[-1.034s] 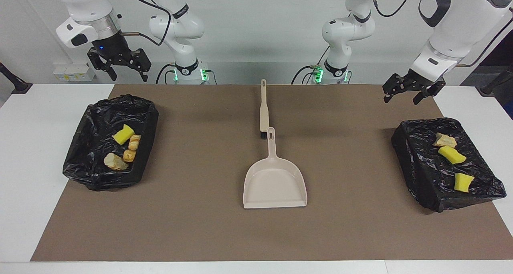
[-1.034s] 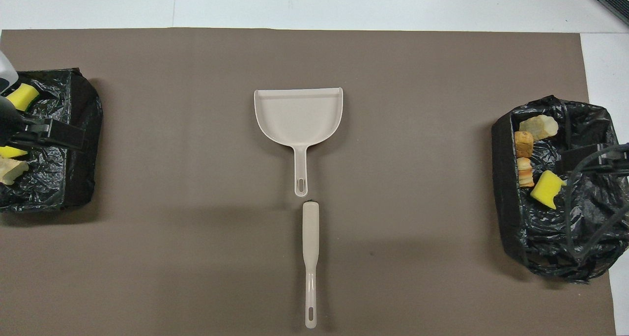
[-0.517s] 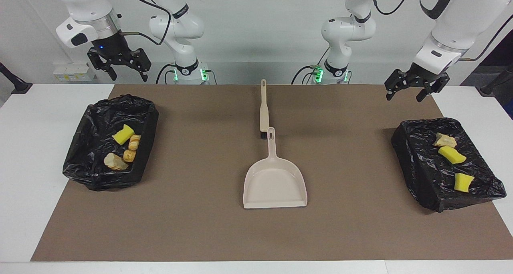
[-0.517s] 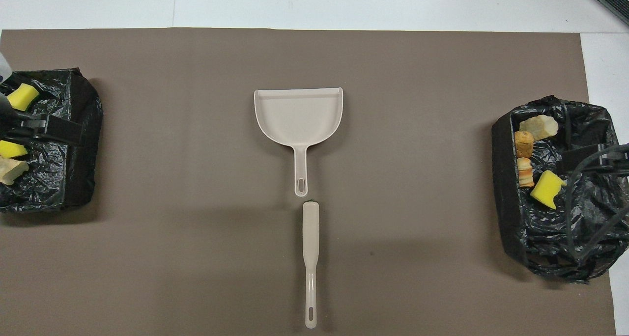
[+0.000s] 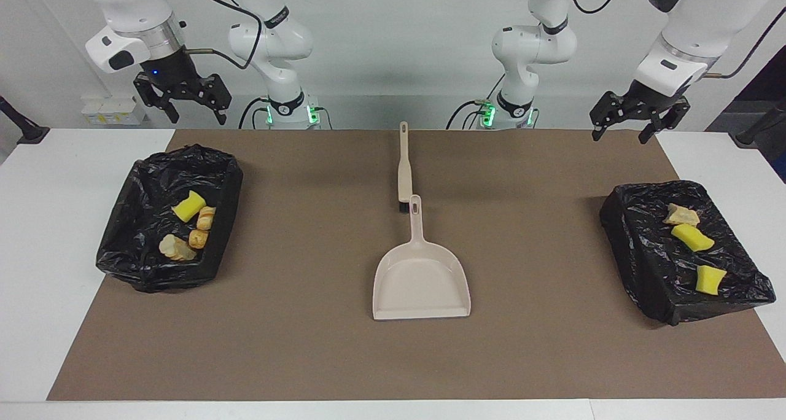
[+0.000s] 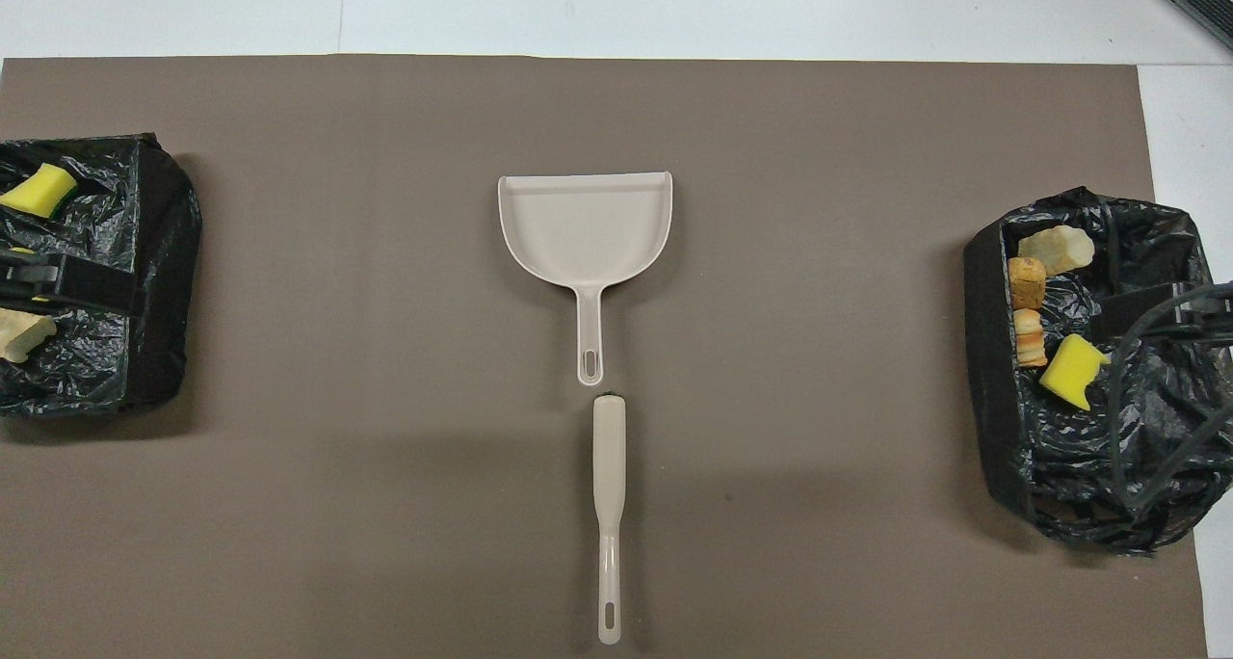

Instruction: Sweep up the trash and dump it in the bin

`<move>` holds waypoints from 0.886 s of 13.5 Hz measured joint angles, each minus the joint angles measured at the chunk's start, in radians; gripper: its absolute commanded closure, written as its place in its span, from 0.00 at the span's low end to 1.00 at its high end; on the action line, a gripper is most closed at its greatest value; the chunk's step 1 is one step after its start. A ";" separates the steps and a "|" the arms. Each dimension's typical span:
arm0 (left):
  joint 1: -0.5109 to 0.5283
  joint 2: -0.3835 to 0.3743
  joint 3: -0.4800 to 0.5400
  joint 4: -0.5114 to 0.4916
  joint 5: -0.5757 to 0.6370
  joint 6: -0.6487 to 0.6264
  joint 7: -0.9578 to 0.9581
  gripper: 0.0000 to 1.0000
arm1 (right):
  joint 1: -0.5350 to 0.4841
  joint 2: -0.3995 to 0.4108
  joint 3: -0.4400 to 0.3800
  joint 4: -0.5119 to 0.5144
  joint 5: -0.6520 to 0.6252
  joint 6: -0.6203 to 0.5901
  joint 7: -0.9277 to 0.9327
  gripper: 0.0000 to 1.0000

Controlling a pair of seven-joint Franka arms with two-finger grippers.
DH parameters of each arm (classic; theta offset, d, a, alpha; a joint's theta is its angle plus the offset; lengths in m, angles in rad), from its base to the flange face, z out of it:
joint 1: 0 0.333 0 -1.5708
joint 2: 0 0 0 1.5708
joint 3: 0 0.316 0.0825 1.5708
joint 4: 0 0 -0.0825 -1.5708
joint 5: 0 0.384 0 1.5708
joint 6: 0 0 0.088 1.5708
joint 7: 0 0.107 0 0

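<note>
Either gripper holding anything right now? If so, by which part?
Nothing held. Left gripper and right gripper are both open and empty, up in the air. Dustpan and brush lie untouched on the mat.

On the table (image 5: 37,236) lies 1 brown mat (image 5: 307,334). On it stand 2 bins lined with black bags: 1 bin at the edge toward the right arm's end (image 5: 141,266), 1 bin at the edge toward the left arm's end (image 5: 651,285).

The trash counts 7 pieces: 4 in the first bin, namely 1 yellow foam chunk (image 5: 189,206) and 3 tan bread-like lumps (image 5: 198,238); 3 on the second, namely 2 yellow foam chunks (image 5: 692,237) and 1 tan lump (image 5: 680,214).

At the mat's middle are 1 beige dustpan (image 5: 421,282) and 1 beige brush (image 5: 403,169).

There are 2 arms, with 2 grippers: 1 left gripper (image 5: 627,126) and 1 right gripper (image 5: 195,109).
</note>
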 measured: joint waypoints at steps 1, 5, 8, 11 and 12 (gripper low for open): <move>0.000 -0.018 0.001 -0.026 0.000 0.001 0.006 0.00 | 0.000 0.000 0.000 0.000 0.000 0.000 0.000 0.00; -0.002 -0.039 -0.003 -0.062 0.026 0.002 0.049 0.00 | 0.000 0.000 0.000 0.000 0.000 0.000 0.000 0.00; -0.004 -0.039 -0.005 -0.064 0.032 0.002 0.072 0.00 | 0.000 0.000 0.000 0.000 0.000 0.000 0.000 0.00; -0.003 -0.039 -0.003 -0.064 0.033 0.002 0.092 0.00 | 0.000 0.000 0.000 0.000 0.000 0.000 0.000 0.00; -0.003 -0.039 -0.003 -0.065 0.033 0.002 0.093 0.00 | 0.000 0.000 0.000 -0.001 0.000 0.000 0.000 0.00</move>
